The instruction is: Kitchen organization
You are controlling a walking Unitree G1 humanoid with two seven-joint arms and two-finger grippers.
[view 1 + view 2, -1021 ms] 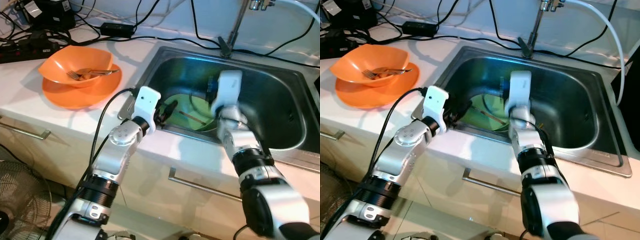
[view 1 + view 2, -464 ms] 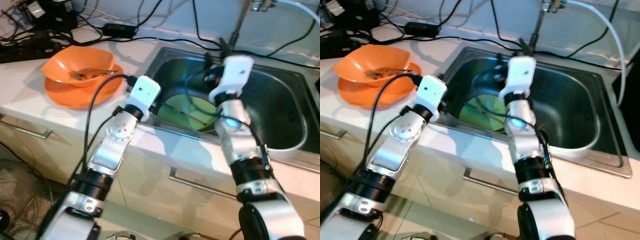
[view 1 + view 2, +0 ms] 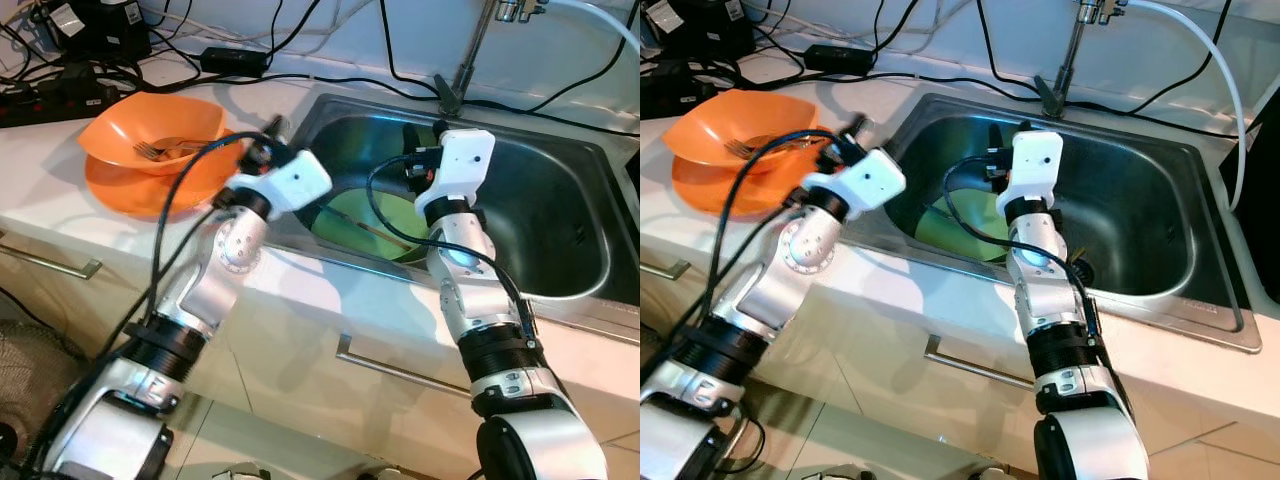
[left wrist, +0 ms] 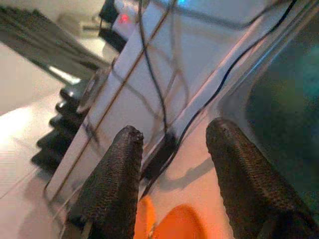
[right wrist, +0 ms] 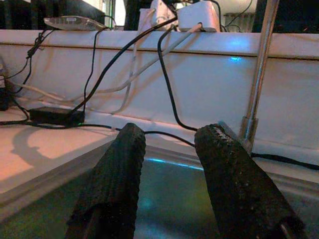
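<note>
My left gripper (image 4: 172,174) is raised over the counter at the sink's (image 3: 560,190) left rim, just beside the orange bowl (image 3: 150,130). Its fingers (image 4: 117,184) stand apart with nothing between them; past them I see the white counter, a black cable and a bit of orange. My right gripper (image 5: 169,184) is up over the sink basin, pointing toward the back wall and the faucet pipe (image 5: 260,64). Its fingers (image 5: 117,184) are also spread and empty.

A green plate (image 3: 375,215) lies on the sink floor, near the left wall, below and between my two wrists. A thin stick, perhaps a chopstick (image 3: 385,238), lies across it. The orange bowl sits on an orange plate (image 3: 130,190) on the counter, well left of the sink, and a fork (image 3: 165,148) rests inside the bowl. Black cables (image 3: 240,60) and a power strip (image 3: 50,95) lie along the back of the counter.
</note>
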